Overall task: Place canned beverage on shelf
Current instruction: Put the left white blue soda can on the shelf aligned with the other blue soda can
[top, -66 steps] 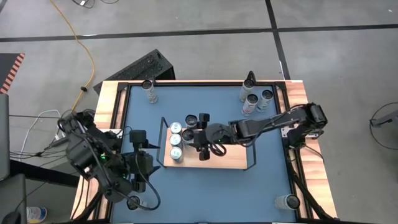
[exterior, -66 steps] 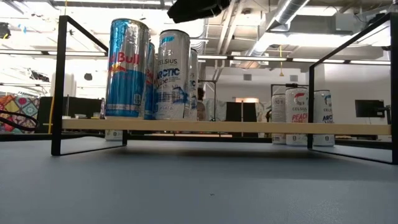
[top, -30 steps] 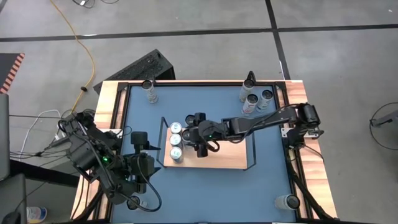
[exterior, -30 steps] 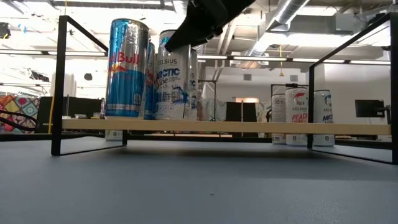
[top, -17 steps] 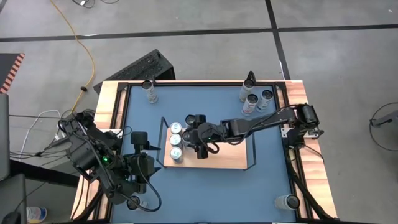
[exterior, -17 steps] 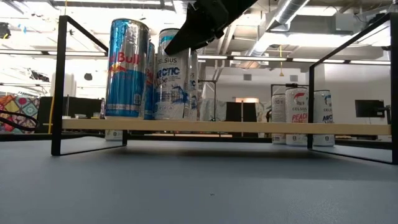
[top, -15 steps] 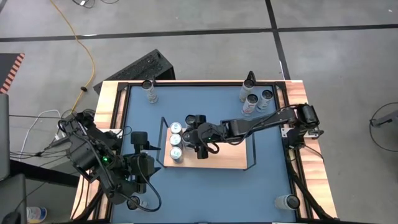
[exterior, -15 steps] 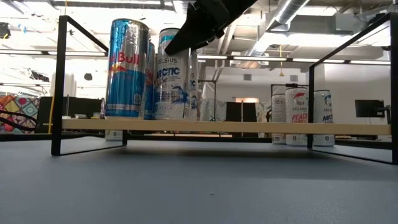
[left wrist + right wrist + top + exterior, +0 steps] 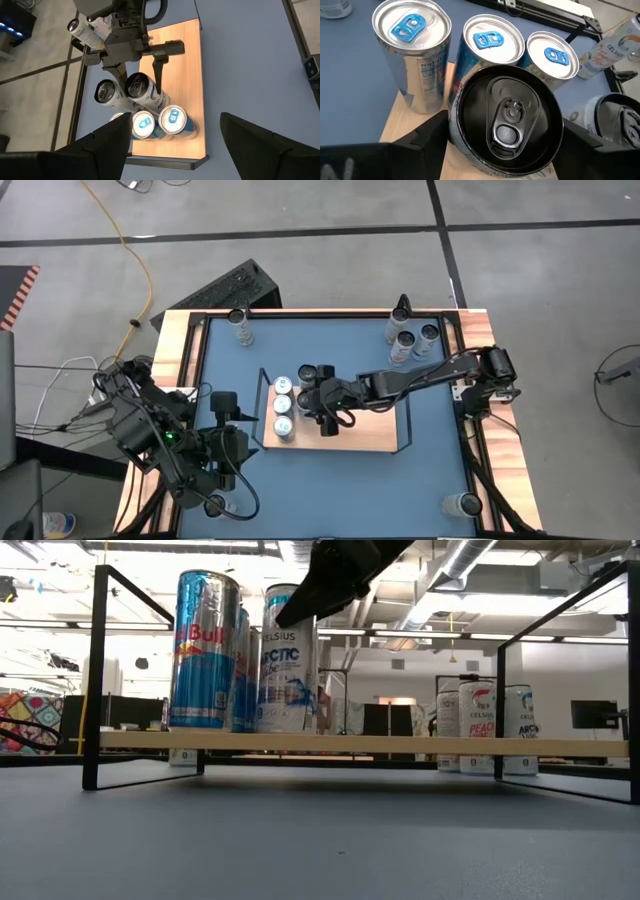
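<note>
The shelf (image 9: 370, 435), a light-wood board in a black wire frame, stands mid-table. Three blue-tabbed cans (image 9: 145, 122) stand in a row at its left end, with a black-topped can (image 9: 106, 91) beside them. My right gripper (image 9: 140, 82) reaches in from the table's right and is shut on a white Celsius can with a black top (image 9: 507, 117), just right of that row. The can also shows in the low view (image 9: 290, 660). My left gripper (image 9: 175, 150) is open and empty by the table's left edge, off the shelf's left end. My right gripper pinches the white can between its two fingers, on opposite sides of its upper wall just under the rim (image 9: 456, 135). The fingers (image 9: 158, 75) come slanting down from the table's right. The can is upright, its base down at the shelf board (image 9: 290, 730).
Several cans stand at the table's far right corner. Single cans stand at the far left (image 9: 240, 325), near right (image 9: 465, 503) and near left (image 9: 215, 505). The shelf's right two thirds (image 9: 187, 60) are bare board.
My right gripper has come down and toward the table's left onto the white can's top. In the last half second it has gone a little toward the table's right with the can, which has slid along the board and stayed upright.
</note>
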Motion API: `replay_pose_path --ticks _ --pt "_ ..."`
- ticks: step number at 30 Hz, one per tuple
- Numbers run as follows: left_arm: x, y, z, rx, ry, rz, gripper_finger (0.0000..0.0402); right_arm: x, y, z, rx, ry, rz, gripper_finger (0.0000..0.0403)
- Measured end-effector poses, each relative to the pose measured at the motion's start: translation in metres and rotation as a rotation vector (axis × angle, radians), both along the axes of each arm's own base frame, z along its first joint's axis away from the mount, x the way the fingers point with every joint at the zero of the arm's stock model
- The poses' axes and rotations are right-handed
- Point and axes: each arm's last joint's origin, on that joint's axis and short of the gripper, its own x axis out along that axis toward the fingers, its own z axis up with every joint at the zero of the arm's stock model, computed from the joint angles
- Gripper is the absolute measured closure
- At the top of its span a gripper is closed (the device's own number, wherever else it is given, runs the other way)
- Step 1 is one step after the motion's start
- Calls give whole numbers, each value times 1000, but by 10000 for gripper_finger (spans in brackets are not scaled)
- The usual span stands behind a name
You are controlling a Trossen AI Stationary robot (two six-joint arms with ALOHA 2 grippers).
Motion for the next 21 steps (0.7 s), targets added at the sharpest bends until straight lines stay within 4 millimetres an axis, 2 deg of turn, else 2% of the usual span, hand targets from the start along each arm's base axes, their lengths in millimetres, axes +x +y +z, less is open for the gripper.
replay_pose_path --ticks 6,21 --pt "-1 0 0 4 4 0 115 -9 -1 8 -5 21 39 122" --pt "-1 1 0 12 -1 4 115 -4 1 13 16 -48 64 122"
